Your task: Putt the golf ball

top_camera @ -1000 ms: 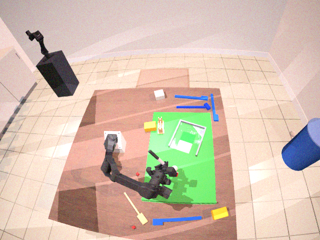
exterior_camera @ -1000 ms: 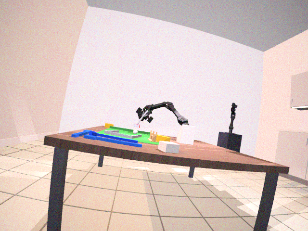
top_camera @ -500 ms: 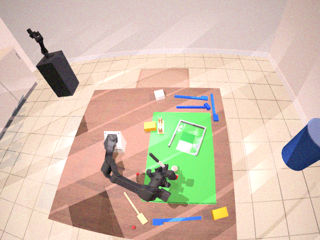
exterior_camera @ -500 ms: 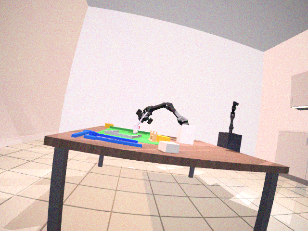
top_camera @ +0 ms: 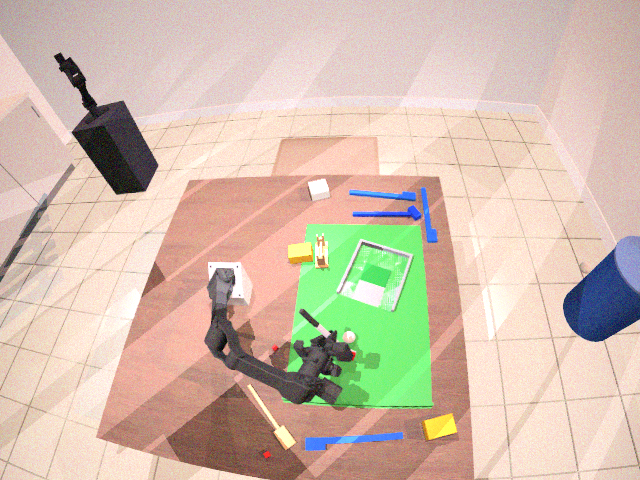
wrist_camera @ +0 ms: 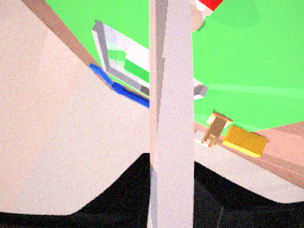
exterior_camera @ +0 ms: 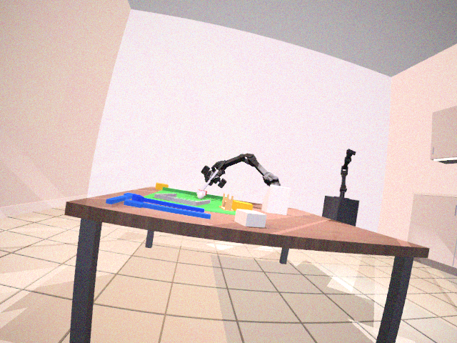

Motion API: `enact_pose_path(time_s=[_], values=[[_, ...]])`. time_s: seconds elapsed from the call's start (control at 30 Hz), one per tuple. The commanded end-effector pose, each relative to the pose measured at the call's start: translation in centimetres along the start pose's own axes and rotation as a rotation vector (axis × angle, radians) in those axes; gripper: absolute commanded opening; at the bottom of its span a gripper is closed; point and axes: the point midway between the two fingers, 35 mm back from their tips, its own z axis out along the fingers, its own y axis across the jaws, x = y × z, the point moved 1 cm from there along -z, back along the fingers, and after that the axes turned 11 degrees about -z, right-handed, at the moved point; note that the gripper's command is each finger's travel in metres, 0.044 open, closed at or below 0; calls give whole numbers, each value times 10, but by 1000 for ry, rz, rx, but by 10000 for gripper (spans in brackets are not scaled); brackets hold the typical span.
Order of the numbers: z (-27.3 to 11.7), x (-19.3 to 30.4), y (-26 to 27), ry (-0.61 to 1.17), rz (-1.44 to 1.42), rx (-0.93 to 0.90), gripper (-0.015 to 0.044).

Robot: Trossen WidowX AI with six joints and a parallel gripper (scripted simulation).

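My gripper [top_camera: 330, 341] [exterior_camera: 216, 176] [wrist_camera: 161, 160] is shut on the putter's pale shaft [top_camera: 322, 329] [exterior_camera: 209, 181] [wrist_camera: 176, 109], above the green mat [top_camera: 403, 372]. The black grip end [top_camera: 309, 316] sticks out behind. The red putter head [top_camera: 353, 355] [exterior_camera: 203, 191] [wrist_camera: 209, 4] is low beside the white ball [top_camera: 348, 336] [exterior_camera: 200, 194] [wrist_camera: 197, 20], on its side away from the ramp; contact is unclear. The arm partly covers the head in the top view. The ball is on the mat. The white ramp [top_camera: 368, 293] leads to the raised green [top_camera: 376, 274] inside a grey frame [top_camera: 402, 282] [wrist_camera: 101, 47].
A wooden peg stand [top_camera: 321, 253] [wrist_camera: 218, 127] and yellow block [top_camera: 300, 253] [wrist_camera: 244, 141] are at the mat's edge. Blue clubs [top_camera: 382, 195] and a white block [top_camera: 318, 190] lie beyond. Another yellow block [top_camera: 439, 426], blue club [top_camera: 361, 439] and wooden mallet [top_camera: 283, 436] lie near the front.
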Motion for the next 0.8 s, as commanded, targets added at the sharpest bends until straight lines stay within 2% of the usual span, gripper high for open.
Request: enact_pose_path(time_s=[0.0, 0.77], values=[[6, -5, -5, 13, 1, -4, 0], [5, -14, -13, 2, 3, 2, 0]])
